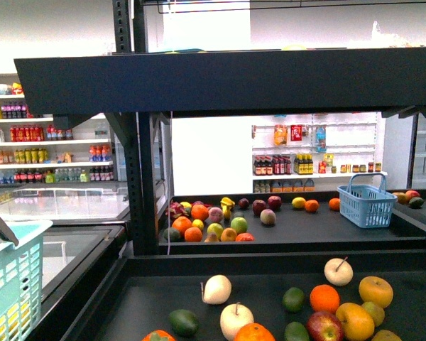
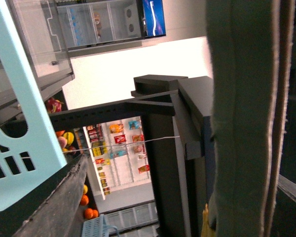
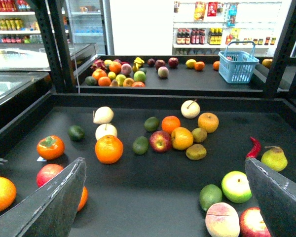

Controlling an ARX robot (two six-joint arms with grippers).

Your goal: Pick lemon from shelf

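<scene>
No readable text anywhere here. The bottles (image 1: 28, 133) on the white wall shelves (image 1: 50, 165) and the hanging packets (image 1: 296, 133) on the back wall carry labels, but all are too small and blurred to make out.

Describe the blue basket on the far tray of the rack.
The blue basket looks like plastic, with slotted walls and one hoop handle standing up. It sits upright near the right end of the far tray, apart from the fruit there. Whether anything is inside cannot be told.
</scene>
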